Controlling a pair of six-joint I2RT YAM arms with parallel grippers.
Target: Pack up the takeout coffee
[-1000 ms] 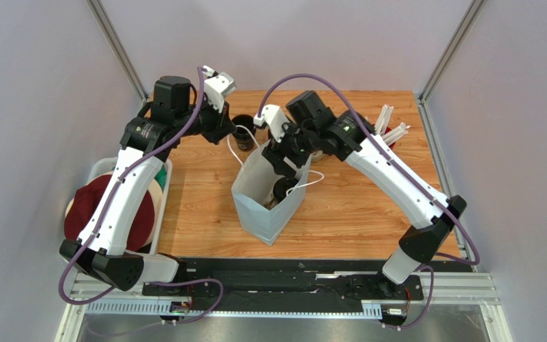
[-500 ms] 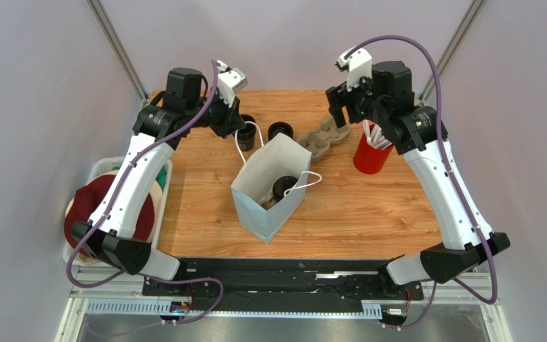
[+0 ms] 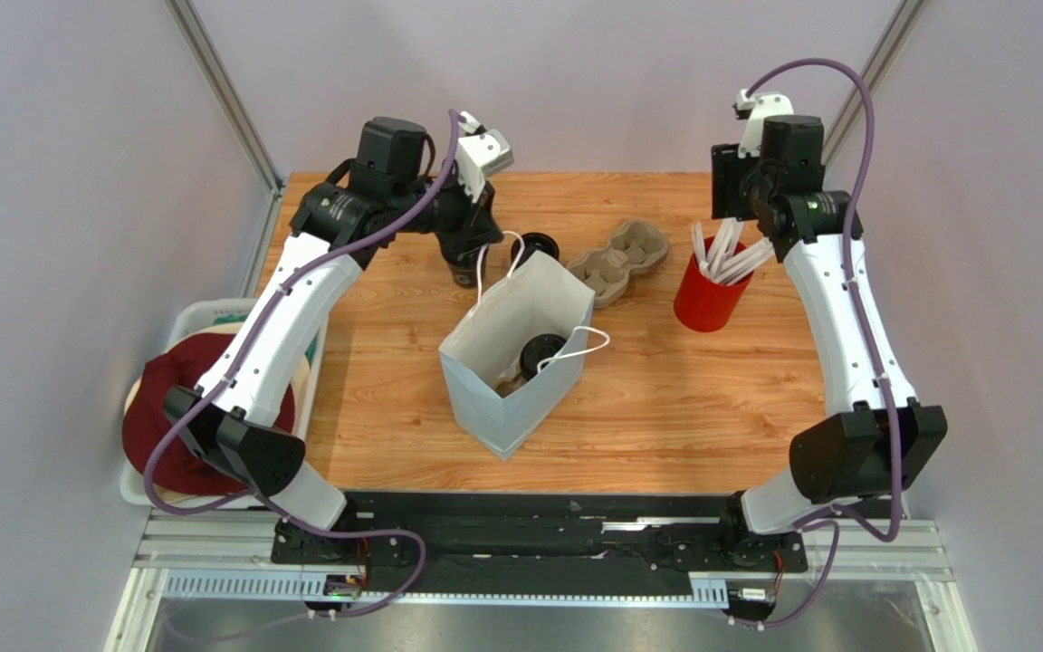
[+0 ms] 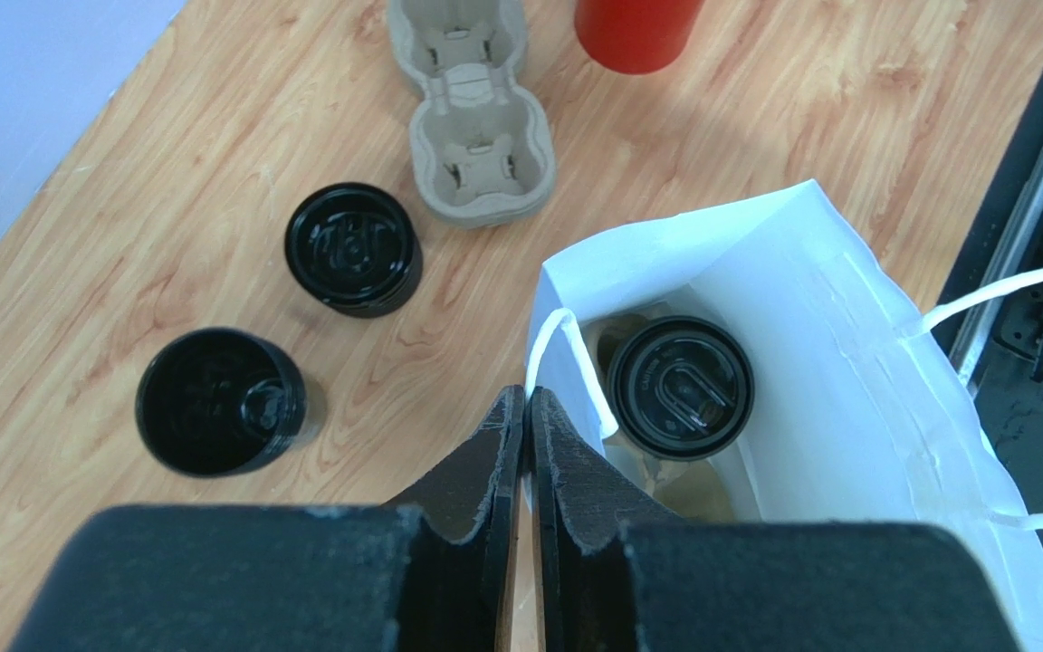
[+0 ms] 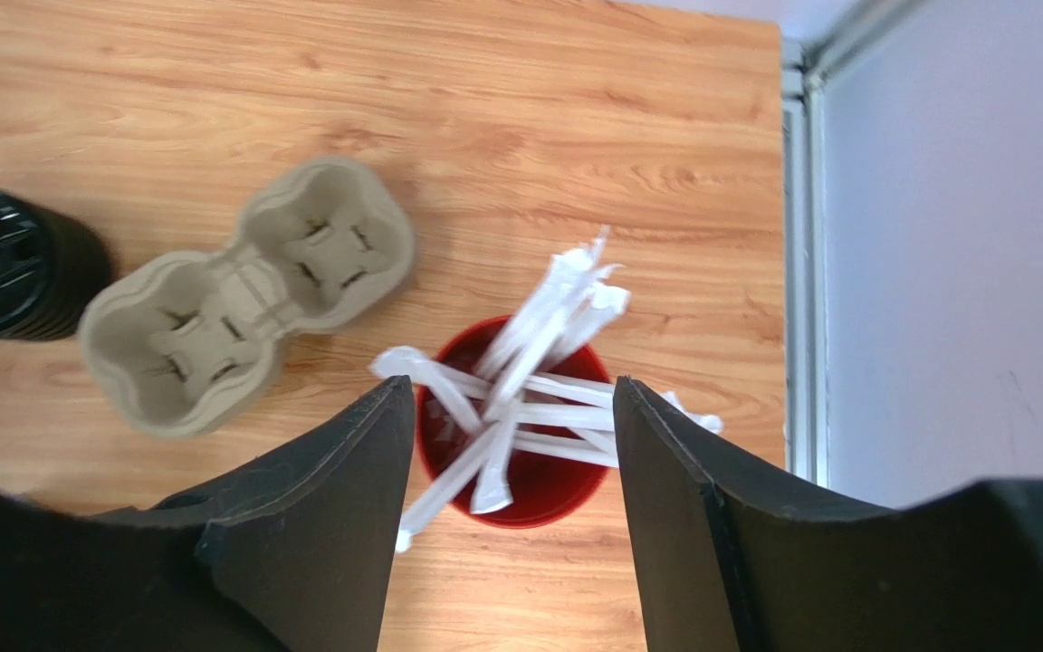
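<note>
Left gripper (image 4: 527,397) pinching white bag handle (image 4: 561,314), right gripper (image 5: 511,394) raised, parted, above red cup (image 5: 541,496).

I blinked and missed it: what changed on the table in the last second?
The right claw left the white bag and swung to the far right; it now hangs open over the red cup. The left claw, shut on the bag handle, slid rightward a little, tugging it along. The lidded coffee stayed inside the bag; everything else kept its place.
</note>
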